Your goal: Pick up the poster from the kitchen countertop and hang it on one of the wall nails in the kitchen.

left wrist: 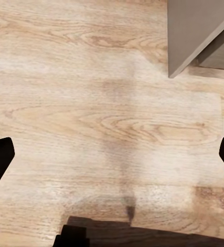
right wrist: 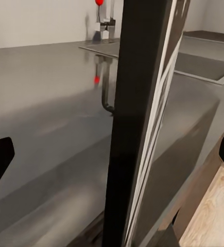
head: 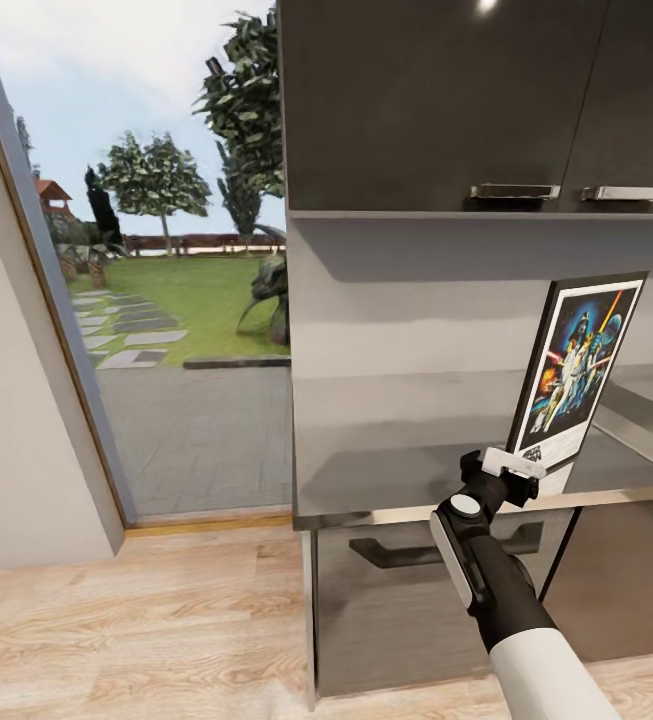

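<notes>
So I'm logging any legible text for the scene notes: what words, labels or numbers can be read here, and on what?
None can be read.
The poster, between the right hand's open fingers: a dark mark in the white bottom border, too small and blurred to read.
The grey cabinets: no lettering visible.

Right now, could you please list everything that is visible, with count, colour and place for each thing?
poster: one, black frame, white border, dark blue artwork; standing upright over the countertop's front edge, between the right gripper's open fingers.
countertop: one, glossy grey; ahead, under the upper cabinets.
sink: one, grey, set into the countertop.
tap: one, chrome with a red tip; behind the sink.
upper cabinets: two doors in view, dark grey, metal handles; above the countertop.
drawer: one, dark with a handle; below the countertop.
floor: light wood.
doorway: one, to the left, onto a garden with trees.
left gripper: black fingers, open, above the floor.
right gripper: black and white, open around the poster.
</notes>
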Robot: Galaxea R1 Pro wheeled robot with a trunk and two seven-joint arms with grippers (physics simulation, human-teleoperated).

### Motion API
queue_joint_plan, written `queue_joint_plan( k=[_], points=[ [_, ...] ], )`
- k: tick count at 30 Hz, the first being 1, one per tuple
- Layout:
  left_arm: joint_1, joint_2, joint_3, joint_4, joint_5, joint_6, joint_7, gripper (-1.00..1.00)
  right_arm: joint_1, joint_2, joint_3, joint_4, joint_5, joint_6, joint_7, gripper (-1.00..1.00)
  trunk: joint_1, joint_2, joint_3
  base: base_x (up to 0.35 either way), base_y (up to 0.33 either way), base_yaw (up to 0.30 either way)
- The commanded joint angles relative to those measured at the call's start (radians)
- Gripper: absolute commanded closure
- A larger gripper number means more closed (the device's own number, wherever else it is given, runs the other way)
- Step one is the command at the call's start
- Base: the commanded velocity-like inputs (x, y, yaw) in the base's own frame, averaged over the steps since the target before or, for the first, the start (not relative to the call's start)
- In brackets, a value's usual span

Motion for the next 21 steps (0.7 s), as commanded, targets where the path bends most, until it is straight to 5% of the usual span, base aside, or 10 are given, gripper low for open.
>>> queue_joint_plan(
  k=[1, 11, 12, 21],
  points=[
    [0.0, -0.001, 0.007, -0.001, 0.0, 0.0, -0.009, -1.0, -0.001, 0.0, 0.002, -0.001, -0.001, 0.008, -0.005, -1.0, 0.0, -0.001, -0.001, 0.002, -0.002, 0.0],
    [0.0, -0.001, 0.007, -0.001, 0.0, 0.0, -0.009, -1.0, -0.001, 0.0, 0.001, -0.002, -0.001, 0.006, -0.006, -1.0, 0.0, -0.001, -0.001, 0.0, 0.0, 0.0],
    [0.0, -0.001, 0.007, -0.001, 0.0, 0.001, -0.009, -1.0, -0.001, 0.0, 0.001, -0.002, -0.001, 0.006, -0.006, 1.0, 0.0, -0.001, -0.001, 0.0, 0.0, 0.0],
    [0.0, -0.001, 0.007, -0.001, 0.0, 0.0, -0.009, -1.0, -0.001, 0.0, 0.002, -0.001, -0.001, 0.006, -0.006, 1.0, 0.0, -0.001, -0.001, 0.0, 0.0, 0.0]
  ],
)
